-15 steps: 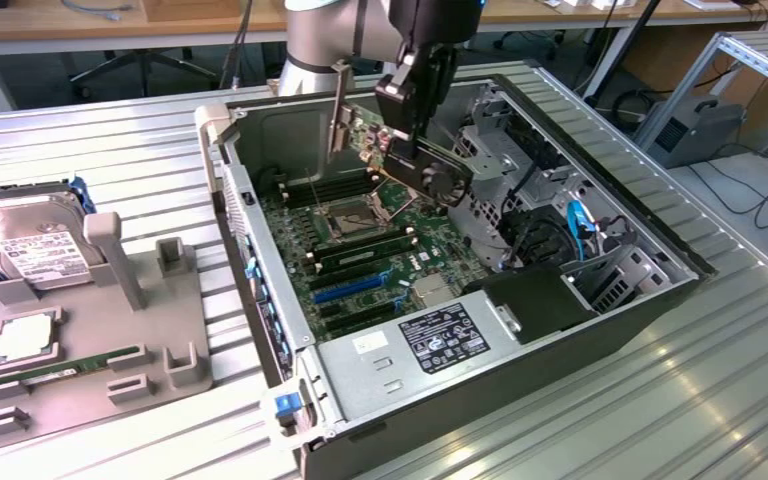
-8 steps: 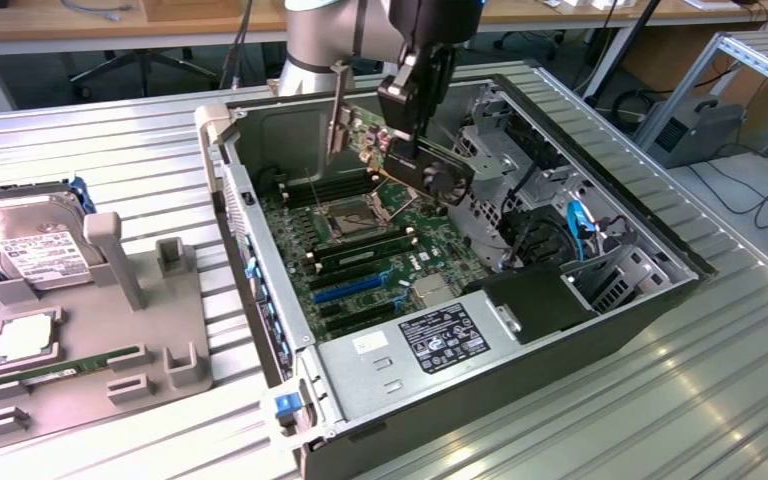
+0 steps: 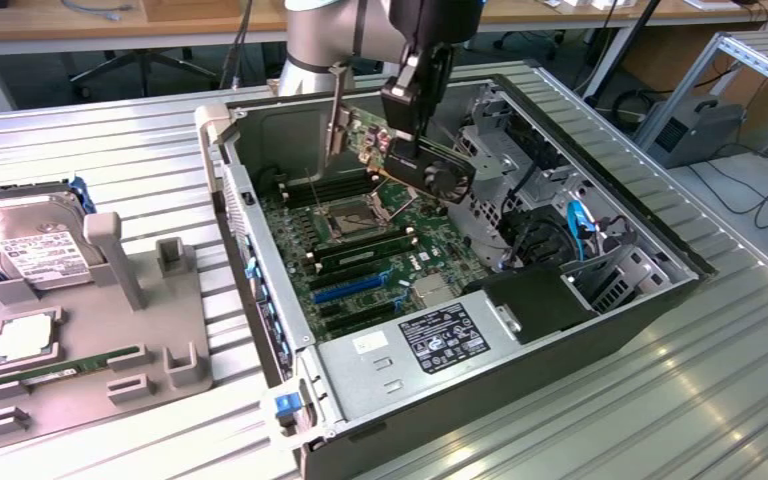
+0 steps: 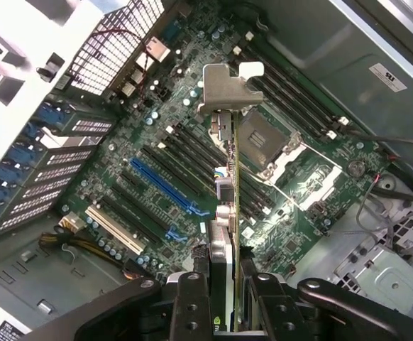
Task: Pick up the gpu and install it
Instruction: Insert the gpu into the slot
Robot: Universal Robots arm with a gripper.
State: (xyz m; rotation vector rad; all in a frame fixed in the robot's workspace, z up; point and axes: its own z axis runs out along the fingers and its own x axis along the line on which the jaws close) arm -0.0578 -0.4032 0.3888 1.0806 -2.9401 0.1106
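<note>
Above the motherboard (image 3: 357,240) inside the open case (image 3: 624,300), we find the gripper (image 3: 406,105) clamped on the gpu (image 3: 418,162). Pickup is complete. The card hangs clear of the expansion slots (image 4: 160,186), so we judge that seating is not yet done.

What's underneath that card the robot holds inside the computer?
The gpu in the gripper hangs over the motherboard: its CPU socket and a blue slot show. The strip of board right behind the card is hidden.
</note>
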